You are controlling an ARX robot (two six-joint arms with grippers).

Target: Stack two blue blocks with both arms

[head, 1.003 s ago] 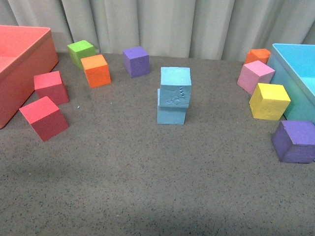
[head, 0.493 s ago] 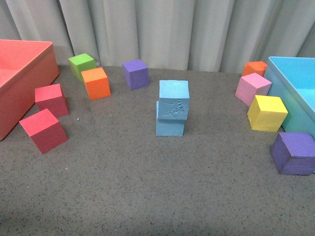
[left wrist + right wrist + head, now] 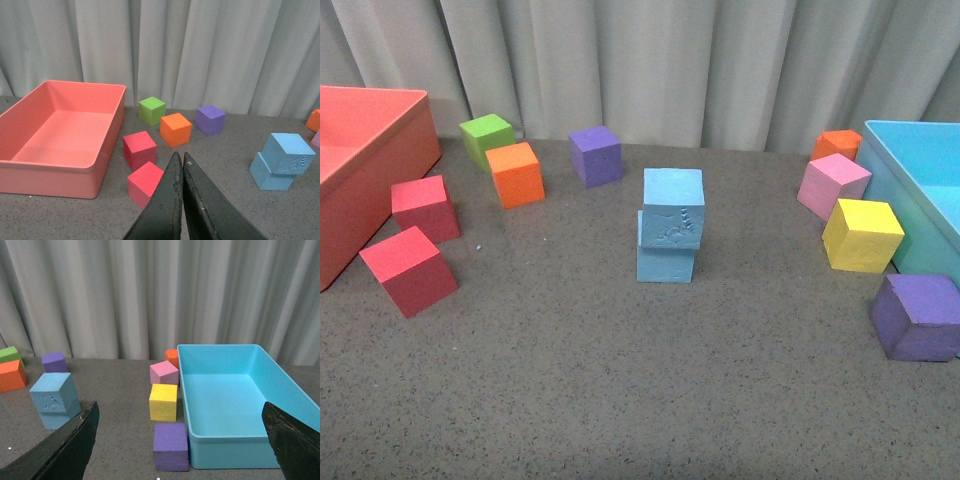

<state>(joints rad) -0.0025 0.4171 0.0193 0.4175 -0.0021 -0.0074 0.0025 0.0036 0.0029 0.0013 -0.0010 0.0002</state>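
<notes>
In the middle of the front view, the top light sky-blue foam cube w/ bumpy marks on its front [image 3: 673, 208] sits on the lower light sky-blue foam cube [image 3: 665, 261], on the dark grey speckled tabletop [image 3: 620, 380]. The top cube is pushed a bit to the right and turned a little, so it hangs over one edge, prob. bc it was let go w/o being lined up. It looks steady enough, so I think the stack is done and the arms are pulled back out of the way. No arm shows in the front view. In the left wrist view the left black gripper [image 3: 181, 170] is at the bottom middle, jaws pressed together w/ nothing in them, far from the stack at the right of that frame. In the right wrist view the right black gripper [image 3: 182, 445] shows only as two dark tips at the bottom corners, jaws wide apart and holding nothing. The rest of both arms is cut off. Most of the lower cube's top is hidden under the upper one. The big turquoise plastic bin [image 3: 910, 190] is cut by the right edge of the front view and the big red plastic bin [image 3: 380, 170] by the left edge. The marks on the top cube are too small to read.
</notes>
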